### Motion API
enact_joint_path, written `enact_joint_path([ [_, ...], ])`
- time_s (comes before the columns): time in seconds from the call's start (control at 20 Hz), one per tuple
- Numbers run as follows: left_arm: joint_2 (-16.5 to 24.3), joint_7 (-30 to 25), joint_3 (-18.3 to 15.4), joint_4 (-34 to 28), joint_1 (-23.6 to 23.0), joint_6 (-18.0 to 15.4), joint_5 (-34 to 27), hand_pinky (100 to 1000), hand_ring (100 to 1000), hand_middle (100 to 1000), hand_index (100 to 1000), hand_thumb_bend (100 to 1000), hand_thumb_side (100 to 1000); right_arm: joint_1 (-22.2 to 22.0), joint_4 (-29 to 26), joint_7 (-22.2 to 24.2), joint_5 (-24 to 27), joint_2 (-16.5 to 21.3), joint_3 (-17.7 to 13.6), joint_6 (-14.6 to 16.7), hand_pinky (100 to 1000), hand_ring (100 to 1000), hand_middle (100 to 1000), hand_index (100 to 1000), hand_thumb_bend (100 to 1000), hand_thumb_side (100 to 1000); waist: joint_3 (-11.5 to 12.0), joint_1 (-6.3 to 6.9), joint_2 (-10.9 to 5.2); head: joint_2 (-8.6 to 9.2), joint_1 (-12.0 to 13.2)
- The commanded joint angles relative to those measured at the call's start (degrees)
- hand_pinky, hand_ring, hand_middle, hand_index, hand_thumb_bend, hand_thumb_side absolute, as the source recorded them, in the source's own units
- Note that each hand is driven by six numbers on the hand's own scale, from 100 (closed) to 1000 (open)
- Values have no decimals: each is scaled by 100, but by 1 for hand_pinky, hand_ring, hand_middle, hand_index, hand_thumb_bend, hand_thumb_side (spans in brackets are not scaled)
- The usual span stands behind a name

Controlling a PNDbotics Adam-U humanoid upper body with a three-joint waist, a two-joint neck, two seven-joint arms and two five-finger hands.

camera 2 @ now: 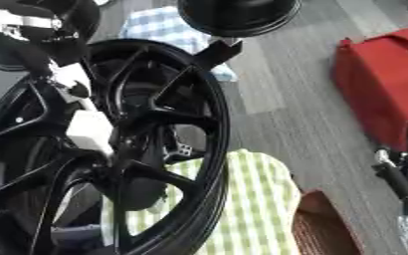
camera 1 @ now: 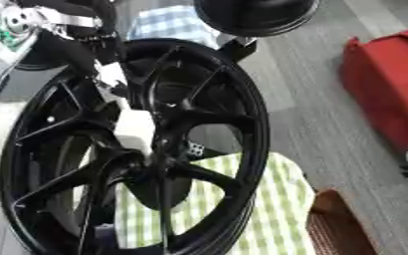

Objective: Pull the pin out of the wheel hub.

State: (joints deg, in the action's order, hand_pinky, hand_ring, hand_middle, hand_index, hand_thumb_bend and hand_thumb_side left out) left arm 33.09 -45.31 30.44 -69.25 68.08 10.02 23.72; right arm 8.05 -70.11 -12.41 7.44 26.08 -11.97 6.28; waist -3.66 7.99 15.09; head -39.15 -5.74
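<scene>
The black wheel (camera 1: 256, 115) lay face up, spokes running in to the hub (camera 1: 155, 162). The left robot hand (camera 1: 110, 79) reached in from the upper left, pressed against the spokes above the hub. Whether it was spread or closed on anything could not be told, since black hand and black spokes ran together. Just below that robot hand, between it and the hub, sat a white piece (camera 1: 135, 127). This may have been the pin or part of its seat, but the views did not settle it. The right robot hand (camera 2: 395, 179) showed only as a dark and silver shape at the far right edge, well away from the wheel, and its state could not be read either.

The wheel looked like cast metal: heavy, rigid, with a glossy finish that would be slick to the touch. Lying face up, it would be unlikely to roll if pulled sideways. A pin seated in the hub would probably be small, stiff and smooth. It would best be taken by its exposed end and drawn straight along its own line, with the wheel steadied at a spoke close to the hub.

Below the left robot hand, a green checked cloth (camera 1: 268, 199) lay behind the wheel's lower half.
</scene>
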Motion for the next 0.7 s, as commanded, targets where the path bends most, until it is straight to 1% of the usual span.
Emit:
enact_joint_path([
  [0.05, 292, -128, -10, -254, 92, -17, 81, 729, 622, 558, 705, 633, 320, 32, -78, -23, -39, 170, -32, -8, 634, 612, 599, 710, 118, 538, 17, -43, -99, 54, -21],
  [0.15, 331, -221, 6, -348, 93, -27, 202, 724, 621, 557, 701, 627, 314, 28, -75, -31, -39, 172, -35, -9, 634, 612, 599, 710, 118, 537, 25, -43, -102, 56, -21],
  [0.3, 365, -359, 31, -417, 90, -30, 397, 723, 626, 563, 708, 637, 329, 24, -72, -42, -41, 174, -38, -13, 634, 612, 599, 709, 118, 537, 33, -41, -104, 65, -15],
  [0.45, 366, -471, 28, -440, 87, -29, 475, 719, 619, 554, 699, 620, 327, 23, -68, -55, -40, 174, -40, -20, 633, 612, 599, 709, 117, 537, 35, -40, -105, 71, -13],
  [0.55, 361, -527, 33, -444, 88, -16, 495, 710, 608, 542, 686, 580, 310, 25, -68, -65, -38, 174, -41, -27, 633, 612, 599, 709, 117, 537, 33, -41, -105, 71, -9],
  [0.7, 352, -598, 43, -447, 86, 13, 501, 685, 577, 509, 654, 497, 244, 27, -70, -79, -28, 173, -44, -31, 633, 612, 599, 709, 117, 537, 31, -40, -106, 76, 0],
])
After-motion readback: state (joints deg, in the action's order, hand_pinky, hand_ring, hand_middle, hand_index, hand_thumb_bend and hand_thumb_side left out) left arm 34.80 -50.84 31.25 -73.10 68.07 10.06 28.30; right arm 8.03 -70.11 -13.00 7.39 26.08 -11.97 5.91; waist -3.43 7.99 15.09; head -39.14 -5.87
